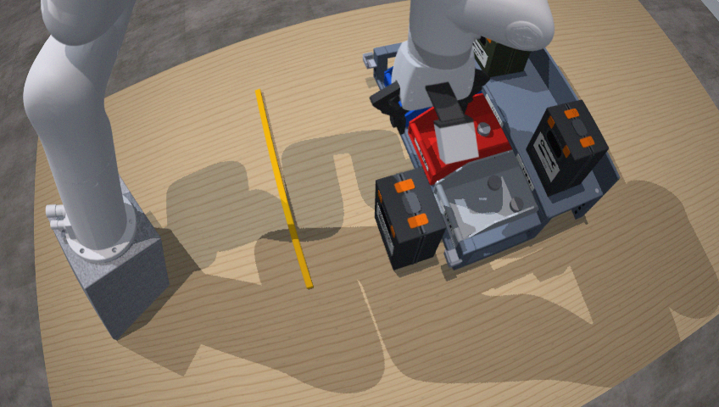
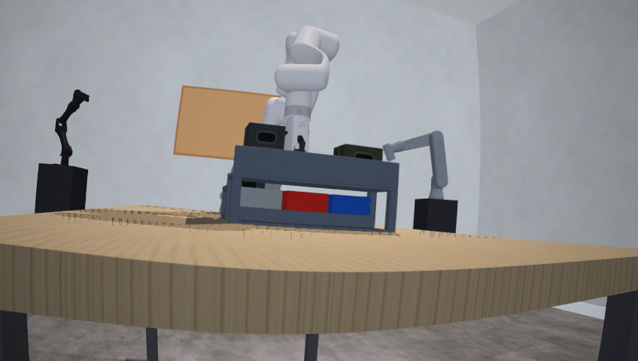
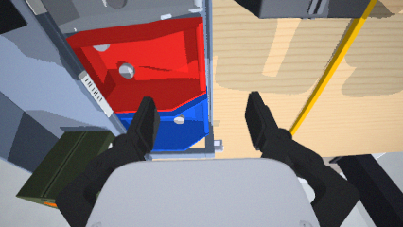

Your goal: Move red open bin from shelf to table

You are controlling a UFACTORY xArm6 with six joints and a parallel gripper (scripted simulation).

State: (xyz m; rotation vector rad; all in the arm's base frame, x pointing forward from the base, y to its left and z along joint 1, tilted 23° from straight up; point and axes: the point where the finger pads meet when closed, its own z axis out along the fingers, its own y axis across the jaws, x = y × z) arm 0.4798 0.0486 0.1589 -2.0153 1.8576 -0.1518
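The red open bin [image 1: 497,141] [image 2: 305,201] [image 3: 161,54] sits in the shelf [image 1: 570,201] [image 2: 313,170] between the blue bin [image 2: 349,204] [image 3: 172,137] and the grey bin [image 1: 464,211] [image 2: 261,198] [image 3: 142,15]. Round grey parts lie in it, one [image 1: 483,129] [image 3: 126,70] plainly seen. My gripper [image 3: 201,105] is open and empty, above the shelf's front edge. In the wrist view its left finger overlaps the blue bin beside the red bin's side wall; its right finger is over the table top. The arm hides much of the blue bin in the top view.
A black case [image 1: 409,221] stands on the table against the shelf front by the grey bin. Another black case [image 1: 570,146] [image 2: 265,135] and a green case [image 1: 507,58] [image 2: 358,152] [image 3: 71,161] stand on the shelf's upper level. A yellow strip [image 1: 276,161] [image 3: 333,63] lies on the table.
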